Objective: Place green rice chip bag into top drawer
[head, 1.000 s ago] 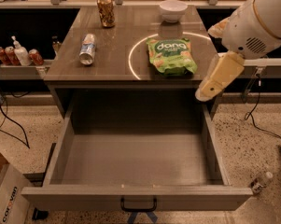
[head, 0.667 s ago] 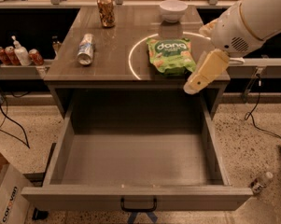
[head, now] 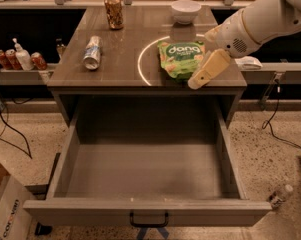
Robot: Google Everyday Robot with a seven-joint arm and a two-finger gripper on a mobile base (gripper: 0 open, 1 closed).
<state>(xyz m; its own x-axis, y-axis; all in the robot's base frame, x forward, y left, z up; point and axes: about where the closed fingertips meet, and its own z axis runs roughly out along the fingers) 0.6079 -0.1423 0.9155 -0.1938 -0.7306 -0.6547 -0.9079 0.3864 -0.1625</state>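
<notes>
"Camera view, entry one: the task's thing?"

"One green rice chip bag (head: pixel 181 59), lying flat on the table (head: pixel 115 71), right of centre in the frame, partly inside a pale ring mark (head: pixel 144 59) on the top."

"Entry two: the gripper?"

"One gripper (head: pixel 202 76), cream-coloured, coming in from the upper right on a white arm (head: pixel 260 24). It slants down and left over the table's front right part, its tip at the bag's lower right edge. Touching or just above: cannot tell. Open or closed: open. It holds nothing that can be seen."

"Entry three: the drawer?"

"One top drawer (head: pixel 145 211), grey-brown, pulled out toward the bottom of the frame, with a small black handle (head: pixel 149 220) on the front panel. The bag is not in it."

"Other table items?"

"One silver can (head: pixel 92 52) on its side, left of the ring. One brown can (head: pixel 114 12), upright, at the upper left of the top. One white bowl (head: pixel 186 10), at the back edge, above the bag."

"Surroundings?"

"Red cans (head: pixel 5 59) and one white pump bottle (head: pixel 23 58) on a ledge at the left. One cardboard box (head: pixel 5 214), lower left corner. One small bottle (head: pixel 280 195) on the speckled floor, lower right."
</notes>
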